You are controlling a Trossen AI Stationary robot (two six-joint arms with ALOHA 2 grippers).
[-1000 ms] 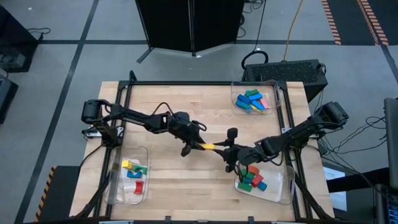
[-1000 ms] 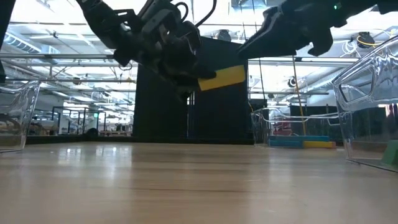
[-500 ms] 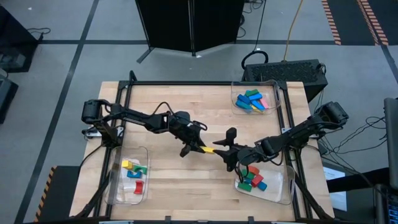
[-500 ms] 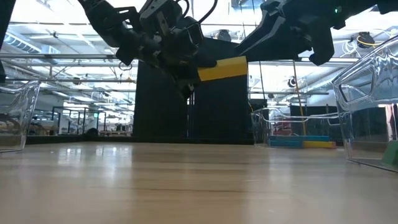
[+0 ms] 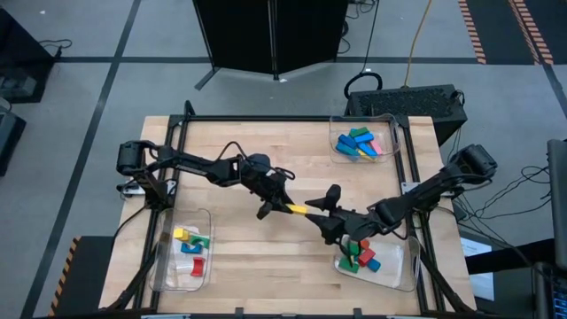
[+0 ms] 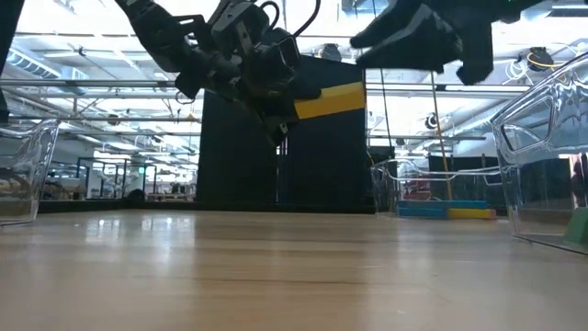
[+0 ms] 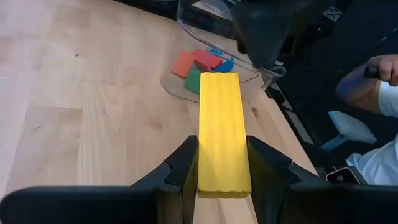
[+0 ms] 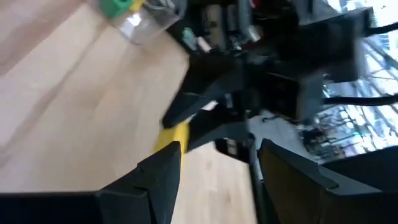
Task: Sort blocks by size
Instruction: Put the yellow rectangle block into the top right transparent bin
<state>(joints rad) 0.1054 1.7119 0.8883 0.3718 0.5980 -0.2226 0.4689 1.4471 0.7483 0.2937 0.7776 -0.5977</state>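
Right now the left gripper (image 7: 222, 163) is pinching a long yellow block (image 7: 222, 130) by one end, fingers (image 7: 184, 167) pressed against its two long sides, holding it well above the wooden table (image 5: 230, 151) near the middle. Its arm reaches in from the left edge, stretched almost flat across the tabletop. Facing it from the right, the right gripper (image 5: 326, 211) has its fingers spread, just beside the block's free end and apart from it; its arm slants in from the right edge. Behind it sits the near-right tray (image 5: 399, 276) with red, green and blue blocks (image 5: 358, 255). More blocks lie in the far-right tray (image 5: 390, 124) and the near-left tray (image 5: 168, 266).
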